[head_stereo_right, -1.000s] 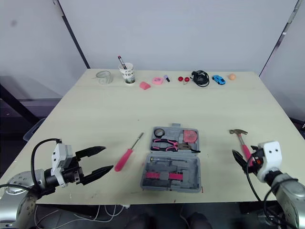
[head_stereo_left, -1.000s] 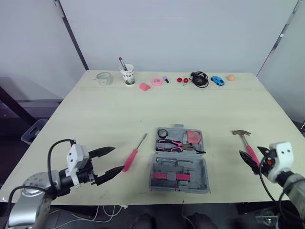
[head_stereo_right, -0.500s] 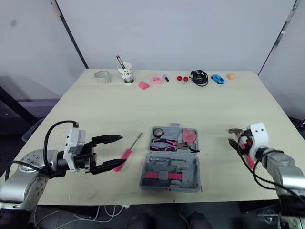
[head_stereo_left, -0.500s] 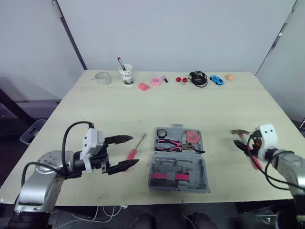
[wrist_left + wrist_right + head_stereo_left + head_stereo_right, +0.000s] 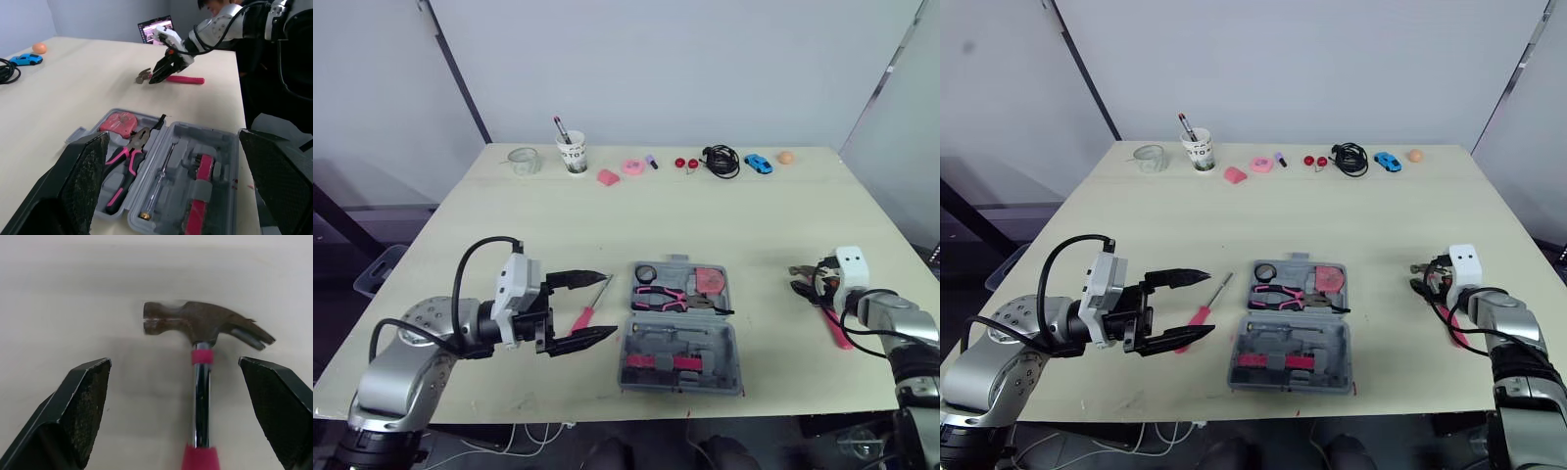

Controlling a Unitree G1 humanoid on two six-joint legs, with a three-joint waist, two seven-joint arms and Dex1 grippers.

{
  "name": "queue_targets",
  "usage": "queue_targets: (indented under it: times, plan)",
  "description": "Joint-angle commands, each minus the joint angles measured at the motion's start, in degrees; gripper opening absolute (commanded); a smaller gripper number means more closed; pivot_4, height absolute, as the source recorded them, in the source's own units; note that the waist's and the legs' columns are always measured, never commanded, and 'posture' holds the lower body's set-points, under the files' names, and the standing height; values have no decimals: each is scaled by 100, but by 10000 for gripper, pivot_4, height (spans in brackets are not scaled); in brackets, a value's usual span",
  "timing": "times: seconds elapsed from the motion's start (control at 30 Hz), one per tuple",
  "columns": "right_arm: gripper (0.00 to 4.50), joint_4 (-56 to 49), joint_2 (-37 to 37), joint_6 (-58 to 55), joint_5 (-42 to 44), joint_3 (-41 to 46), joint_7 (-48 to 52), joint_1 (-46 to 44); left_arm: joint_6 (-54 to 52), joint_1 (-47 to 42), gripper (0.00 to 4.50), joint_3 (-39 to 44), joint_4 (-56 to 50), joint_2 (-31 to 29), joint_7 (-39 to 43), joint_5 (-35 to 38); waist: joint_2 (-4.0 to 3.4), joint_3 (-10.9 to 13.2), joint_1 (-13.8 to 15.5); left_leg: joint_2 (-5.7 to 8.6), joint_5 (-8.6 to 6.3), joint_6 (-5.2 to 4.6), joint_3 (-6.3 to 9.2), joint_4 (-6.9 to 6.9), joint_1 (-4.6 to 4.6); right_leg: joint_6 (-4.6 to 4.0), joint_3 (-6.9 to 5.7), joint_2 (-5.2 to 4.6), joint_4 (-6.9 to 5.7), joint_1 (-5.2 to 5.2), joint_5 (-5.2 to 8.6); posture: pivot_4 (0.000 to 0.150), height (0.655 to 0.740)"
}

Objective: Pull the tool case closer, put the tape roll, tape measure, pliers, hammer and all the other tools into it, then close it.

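Note:
The grey tool case [image 5: 680,333] lies open at the table's near middle. Its far half holds a tape roll [image 5: 648,273], pink-handled pliers [image 5: 671,297] and a red tape measure [image 5: 710,282]. A pink-handled screwdriver [image 5: 588,307] lies on the table just left of the case. My left gripper [image 5: 610,305] is open, its fingers well above the screwdriver, pointing at the case [image 5: 171,166]. The hammer [image 5: 832,315], pink-handled, lies at the right. My right gripper [image 5: 803,284] is open, and in the right wrist view the hammer [image 5: 203,333] head sits between its fingers.
Along the table's far edge stand a paper cup with a pen [image 5: 574,154], a clear cup [image 5: 523,161], pink bits [image 5: 633,166], a black cable [image 5: 722,162], a blue toy car [image 5: 759,164] and an orange ball [image 5: 786,158]. A laptop screen [image 5: 155,27] shows beyond the right edge.
My left gripper has moved right, from the near left edge to above the screwdriver beside the case. My right gripper has moved from the hammer's handle end up to its head.

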State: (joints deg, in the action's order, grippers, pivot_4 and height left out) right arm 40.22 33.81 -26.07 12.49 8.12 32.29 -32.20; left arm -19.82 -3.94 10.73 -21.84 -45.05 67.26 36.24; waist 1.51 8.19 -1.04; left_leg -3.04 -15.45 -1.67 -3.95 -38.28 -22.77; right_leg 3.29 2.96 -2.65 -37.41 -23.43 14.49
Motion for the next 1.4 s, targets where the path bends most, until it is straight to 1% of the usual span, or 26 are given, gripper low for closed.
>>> queue_targets:
  times: [0.03,0.13,0.2,0.23,0.27,0.33,0.37,0.4,0.5,0.53,0.67,0.77,0.8,0.93,1.0,1.1,1.17,1.27,1.4]
  plan:
    - [43946,755,28,475,-161,-44,289,-354,-89,-26,45000,121,-294,-60,-58,219,0,0,-3,0,0,0,0,0,0,0,0,0,0,0,0,1500,7400]
    - [43946,1522,-43,820,-323,-76,308,-697,-314,-111,45000,159,-420,-121,-86,438,1,0,-18,0,0,0,-2,-2,1,1,2,0,0,1,-1,1500,7400]
    - [43946,1851,-52,1011,-429,-104,317,-832,-402,-175,45000,150,-480,-141,-138,511,2,0,-40,0,0,0,-4,-3,1,4,5,0,0,1,-3,1500,7400]
    - [38820,1967,-63,1104,-468,-106,317,-887,-438,-212,45000,143,-506,-144,-171,545,2,-1,-52,0,0,0,-7,-3,3,8,8,0,0,2,-5,1500,7400]
    - [36243,2065,-74,1180,-495,-105,316,-940,-468,-239,45000,139,-528,-146,-200,577,3,-1,-64,0,0,0,-6,-4,3,9,9,0,1,2,-6,1500,7400]
    - [26177,2203,-94,1258,-548,-95,291,-1029,-503,-254,45000,132,-551,-154,-224,606,2,-1,-94,0,0,0,-4,-4,3,10,8,0,0,3,-6,1500,7400]
    - [22881,2229,-109,1231,-565,-93,276,-1051,-502,-245,45000,126,-548,-152,-222,594,3,-1,-113,0,0,1,-5,-3,3,10,8,1,0,3,-6,1500,7400]
    - [16263,2237,-123,1183,-587,-102,276,-1062,-500,-238,45000,126,-540,-150,-219,584,2,-1,-130,0,0,1,-3,-3,3,10,8,1,0,3,-6,1500,7400]
    - [1871,2142,-165,1067,-598,-100,270,-1016,-502,-244,45000,117,-533,-126,-250,572,3,-1,-151,-2,0,1,-3,-2,4,10,9,4,-1,2,-7,1500,7400]
    - [786,2117,-170,1040,-594,-91,259,-1005,-505,-249,45000,106,-539,-119,-265,569,4,-2,-150,-2,0,1,-2,-2,5,10,9,4,-2,2,-7,1500,7400]
    - [786,1622,-261,752,-520,-66,178,-798,-466,-261,45000,-6,-530,-69,-270,515,4,-2,-149,-3,1,1,-3,-3,5,10,10,5,-3,3,-7,1500,7400]
    - [786,823,-286,373,-362,68,107,-420,-452,-316,45000,-46,-504,-74,-230,497,4,-2,-142,-4,1,1,-1,-2,5,10,9,6,-5,3,-6,1500,7400]
    - [786,425,-301,155,-286,126,46,-259,-443,-342,45000,-54,-480,-85,-203,487,3,-2,-136,-3,0,1,0,-2,5,10,9,6,-5,3,-6,1500,7400]
    - [786,-1682,-534,-1021,-35,483,-738,549,-422,-453,45000,-113,-414,-88,-104,486,2,-2,-116,-4,0,1,5,0,2,10,7,7,-9,1,-6,1500,7400]
    - [786,-2875,-860,-1838,40,719,-1406,933,-397,-514,45000,-186,-349,-75,-30,462,-1,0,-112,-3,0,1,5,0,2,10,7,7,-13,0,-6,1500,7400]
    - [786,-4405,-1461,-2839,129,846,-2102,1439,-362,-625,45000,-290,-258,-44,48,437,-3,-1,-105,-3,0,1,8,0,1,10,5,7,-21,-3,-5,1500,7400]
    - [786,-5182,-1777,-3244,66,705,-2412,1743,-341,-701,45000,-338,-201,-25,89,421,-4,0,-108,-4,0,1,7,0,1,10,7,8,-23,-6,-5,1500,7400]
    - [786,-5829,-2132,-3546,-22,531,-2741,1950,-333,-775,45000,-390,-155,-33,164,429,-6,2,-111,-3,0,1,4,-1,-1,10,9,8,-18,-6,-5,1500,7400]
    - [786,-6144,-2577,-3508,-106,225,-3005,2187,-349,-830,45000,-408,-126,-71,255,463,-5,1,-112,-2,0,1,1,-1,-1,11,11,7,-13,-6,-5,1500,7400]
